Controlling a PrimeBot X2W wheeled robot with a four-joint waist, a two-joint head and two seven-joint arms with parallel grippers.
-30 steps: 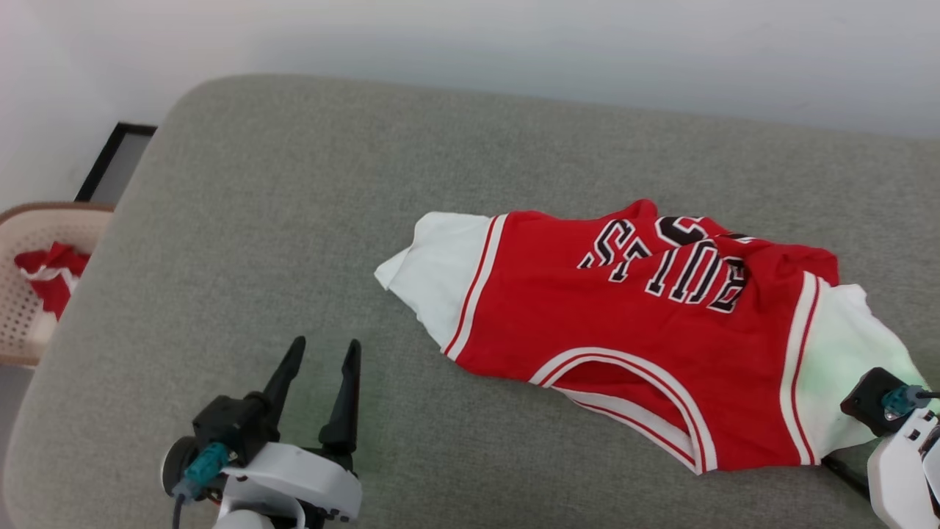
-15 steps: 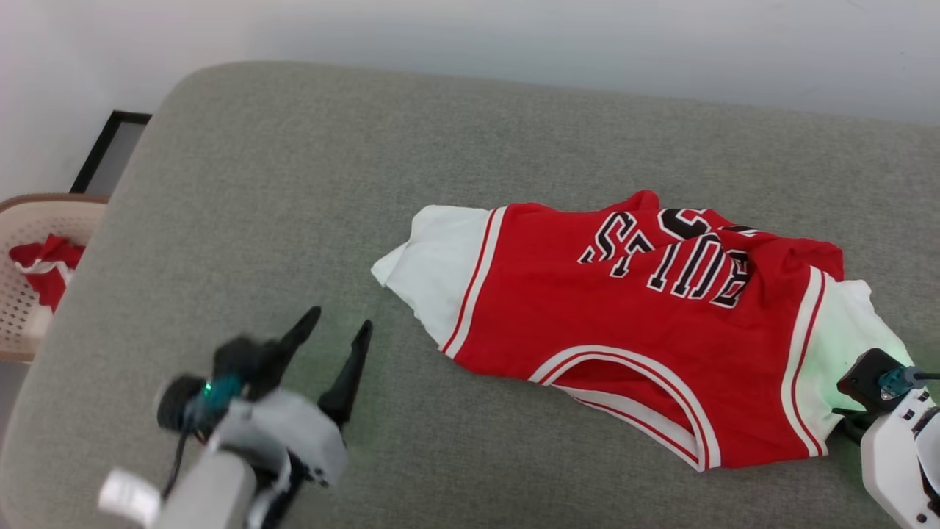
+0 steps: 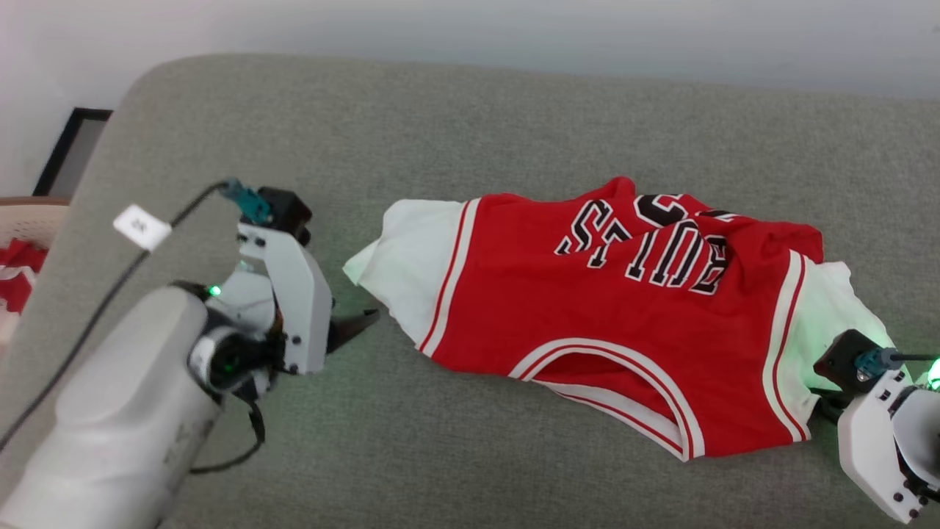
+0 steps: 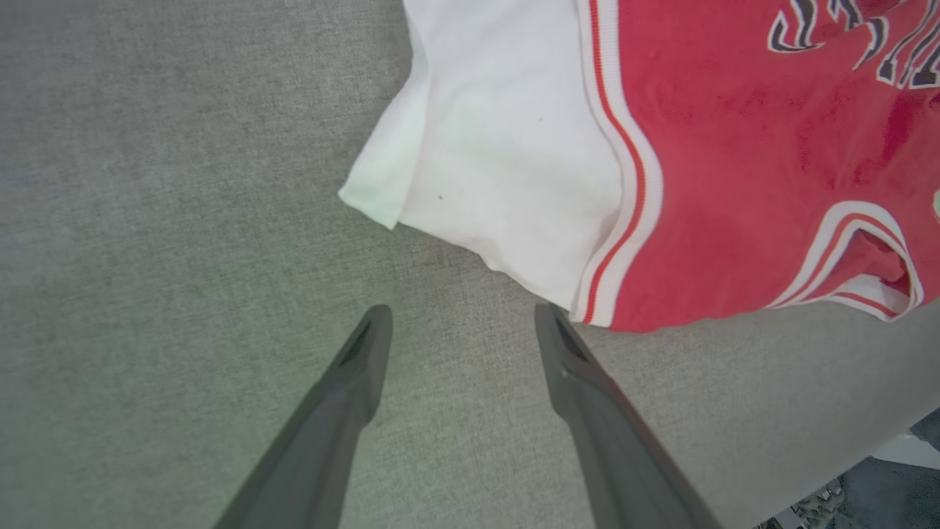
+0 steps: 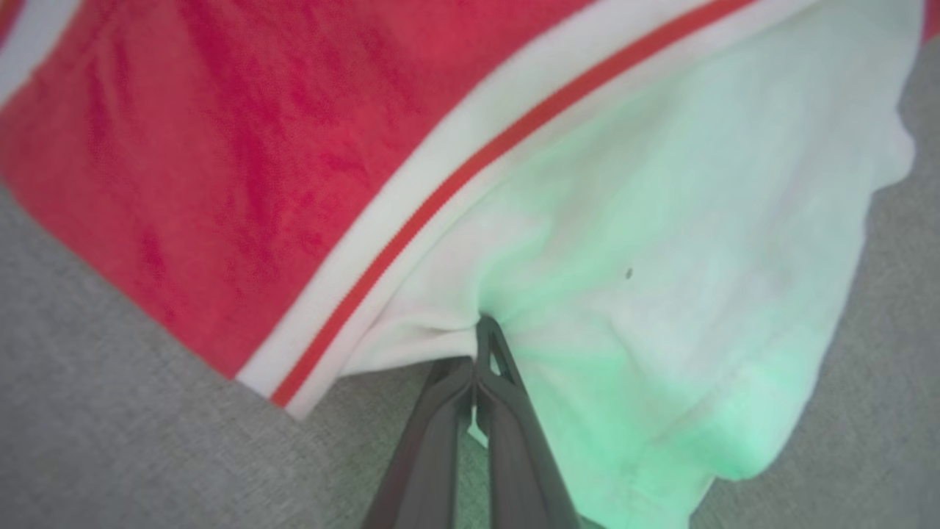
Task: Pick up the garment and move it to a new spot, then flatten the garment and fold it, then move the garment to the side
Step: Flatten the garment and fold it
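Observation:
The garment [image 3: 609, 323], a red jersey with white sleeves and black lettering, lies crumpled on the grey padded surface [image 3: 367, 132]. My left gripper [image 3: 363, 319] points at the garment's left white sleeve [image 3: 407, 257]. In the left wrist view the left gripper [image 4: 463, 314] is open, its fingers just short of the sleeve's edge [image 4: 507, 162], one tip close to the striped trim. My right gripper [image 3: 821, 400] sits at the right white sleeve. The right wrist view shows the right gripper [image 5: 485, 330] shut on a pinch of that sleeve's cloth [image 5: 661, 220].
A pale basket [image 3: 29, 213] holding red cloth stands past the surface's left edge, beside a black-framed panel [image 3: 70, 147] on the floor. A white wall runs behind. The surface's front edge shows at the lower right of the left wrist view.
My left arm has swung forward and turned, bringing its open fingers up to the left sleeve. The right gripper has shut on the right sleeve. The head camera has shifted slightly.

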